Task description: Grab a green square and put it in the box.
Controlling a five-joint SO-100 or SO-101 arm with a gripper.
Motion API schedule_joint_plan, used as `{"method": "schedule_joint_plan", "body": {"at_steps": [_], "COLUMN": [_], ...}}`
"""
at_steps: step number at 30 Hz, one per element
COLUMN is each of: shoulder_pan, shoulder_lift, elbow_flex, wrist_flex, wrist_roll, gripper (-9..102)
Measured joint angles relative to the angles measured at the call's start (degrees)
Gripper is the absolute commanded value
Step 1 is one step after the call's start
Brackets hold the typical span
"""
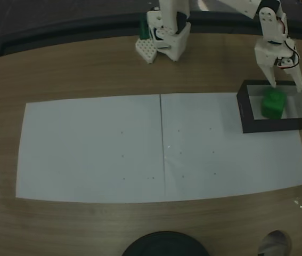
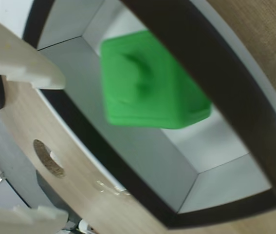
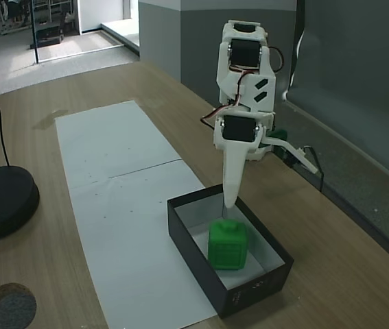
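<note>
Release looks done: the green square [image 3: 227,245] is seen resting on the white floor of the box [image 3: 201,271], just below the gripper [image 1: 286,85], whose jaws are spread wide and hold nothing, poised above for clearance.

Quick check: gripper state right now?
Gripper: open, holding nothing; the green square sits free in the box below it.

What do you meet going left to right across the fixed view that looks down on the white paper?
Bare wooden table → white paper → white arm base → black box's left wall → green square inside the box, with the open claw just above it.
</note>
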Motion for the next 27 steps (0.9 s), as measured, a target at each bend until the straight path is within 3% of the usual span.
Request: {"method": "schedule_joint_plan", "body": {"at_steps": [4,17,27], "shoulder_pan": [6.94,45.44,55.90], "shoulder_lift": [13.36,68.03,79.45], "elbow_flex": [-1.32,-2.99,-3.08], "wrist_flex": [4.83,25.05,25.22], "wrist_roll": [-2.55,1.23,-5.45], "gripper": [2,3,2]}}
